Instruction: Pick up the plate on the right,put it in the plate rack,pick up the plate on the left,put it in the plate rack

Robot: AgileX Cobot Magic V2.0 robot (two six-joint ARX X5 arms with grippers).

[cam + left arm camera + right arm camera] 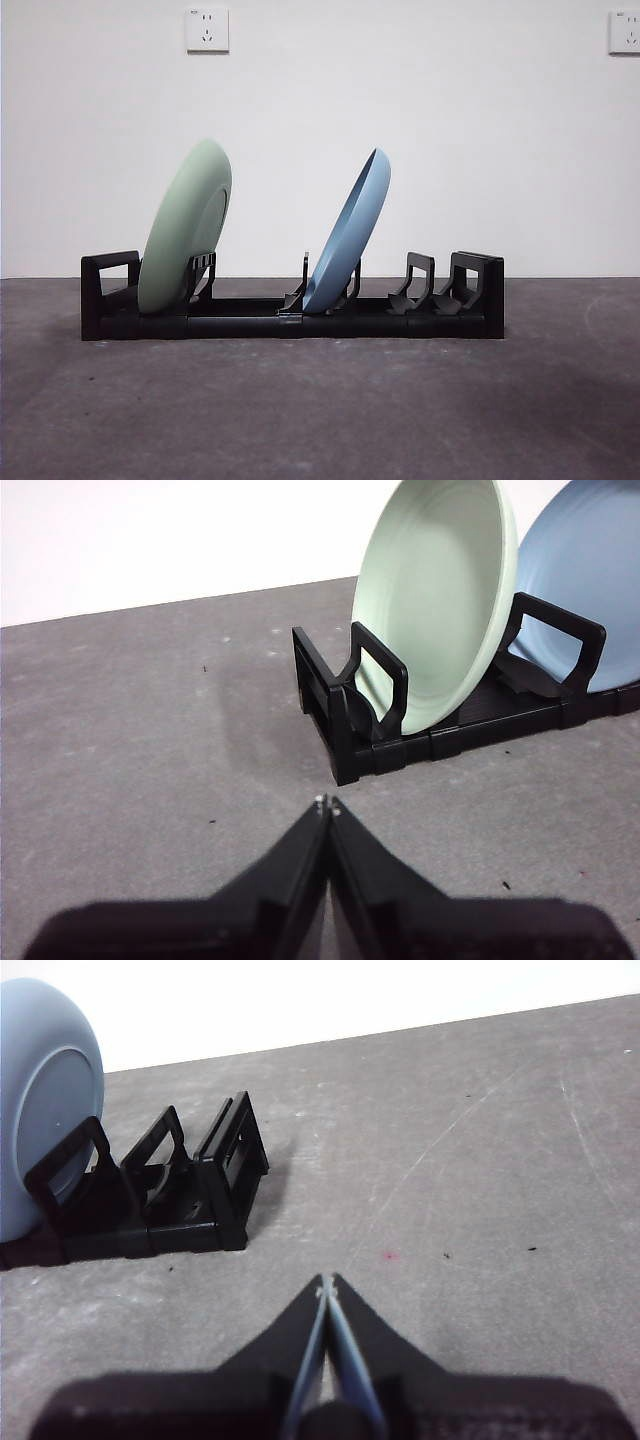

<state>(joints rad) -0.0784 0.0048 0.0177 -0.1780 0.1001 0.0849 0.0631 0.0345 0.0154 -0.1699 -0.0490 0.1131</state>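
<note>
Both plates stand tilted in the long low black plastic plate rack [290, 310] on the grey bench [320, 410]: the pale green round plate [185, 225] just ahead of the left tool [327, 805], the light blue round plate [350, 235] farther from the right tool [326, 1282]; both tools pressed closed, holding nothing, clear of the rack

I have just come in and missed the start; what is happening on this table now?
Nothing is being handled right now. The green plate and the blue plate both stand tilted in the black plate rack. The left gripper and right gripper are shut, empty, and away from the rack over the grey table.
</note>
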